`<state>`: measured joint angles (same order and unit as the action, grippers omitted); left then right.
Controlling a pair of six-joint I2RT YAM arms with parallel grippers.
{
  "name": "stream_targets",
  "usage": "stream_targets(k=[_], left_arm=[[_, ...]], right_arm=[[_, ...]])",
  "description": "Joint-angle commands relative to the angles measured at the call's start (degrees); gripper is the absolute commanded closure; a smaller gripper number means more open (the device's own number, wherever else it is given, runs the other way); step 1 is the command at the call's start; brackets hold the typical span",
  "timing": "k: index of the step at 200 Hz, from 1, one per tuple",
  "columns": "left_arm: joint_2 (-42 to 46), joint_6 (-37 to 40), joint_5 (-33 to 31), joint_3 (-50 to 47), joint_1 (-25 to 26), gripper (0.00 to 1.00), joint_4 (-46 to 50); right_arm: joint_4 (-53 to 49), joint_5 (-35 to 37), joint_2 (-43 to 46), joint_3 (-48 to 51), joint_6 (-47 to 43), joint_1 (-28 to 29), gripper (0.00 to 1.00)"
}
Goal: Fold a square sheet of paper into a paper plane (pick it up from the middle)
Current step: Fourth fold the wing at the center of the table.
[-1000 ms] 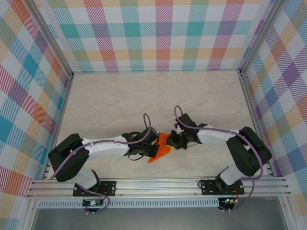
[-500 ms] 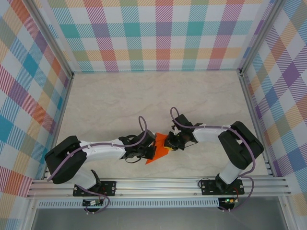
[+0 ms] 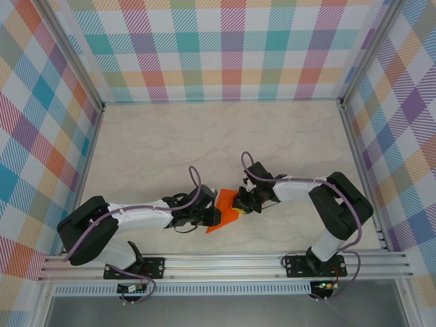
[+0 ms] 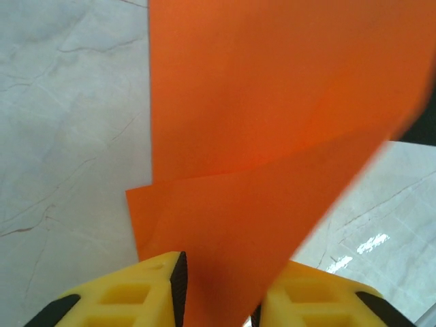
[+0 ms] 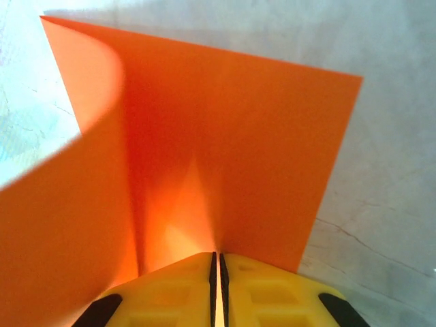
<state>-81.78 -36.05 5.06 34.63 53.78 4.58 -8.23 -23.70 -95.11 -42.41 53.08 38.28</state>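
One grip, one open straddle

Near the front of the counter [image 3: 204,136], the square sheet of paper [image 3: 226,210] stands bent and raised; the right end effector [image 5: 216,262] pinches it, jaws together, and the left end effector [image 4: 218,272] straddles it, jaws apart.

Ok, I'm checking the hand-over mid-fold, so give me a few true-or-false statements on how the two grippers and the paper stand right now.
1. The right gripper is shut on the orange paper. True.
2. The left gripper is clamped tight, with no gap between its fingers. False: its fingers stand apart, and the paper passes between them.
3. The paper lies flat and unfolded. False: it is bent, one layer lies over another, and part of it curves up off the table.
4. In the top view the paper sits between the two grippers, towards the near side of the table. True.
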Motion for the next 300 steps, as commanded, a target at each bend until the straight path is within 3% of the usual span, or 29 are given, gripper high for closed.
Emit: stream_targets(k=[1, 71, 166, 215, 259, 300], left_arm=[[2.53, 1.32, 0.22, -0.62, -0.35, 0.64, 2.14], [2.67, 3.02, -0.81, -0.55, 1.15, 0.61, 4.91], [1.13, 4.06, -9.65, 0.52, 5.04, 0.56, 5.98], [-1.05, 4.68, -9.35, 1.39, 5.97, 0.6, 5.46], [-0.3, 4.47, -10.25, 1.64, 6.95, 0.69, 5.26], [1.33, 4.52, -11.64, 2.09, 7.18, 0.68, 6.67]], right_arm=[[-0.64, 0.5, -1.46, -1.18, -1.16, 0.48, 0.87], [-1.04, 0.26, -1.81, -1.85, -1.29, 0.57, 0.87], [-1.15, 0.19, -2.08, -1.96, -1.31, 0.65, 0.86], [-1.41, 0.54, -2.18, -1.63, -1.24, 0.62, 0.86], [-1.92, 0.76, -1.99, -1.62, -1.33, 0.65, 0.86], [-2.13, 0.72, -2.07, -1.7, -1.4, 0.65, 0.85]])
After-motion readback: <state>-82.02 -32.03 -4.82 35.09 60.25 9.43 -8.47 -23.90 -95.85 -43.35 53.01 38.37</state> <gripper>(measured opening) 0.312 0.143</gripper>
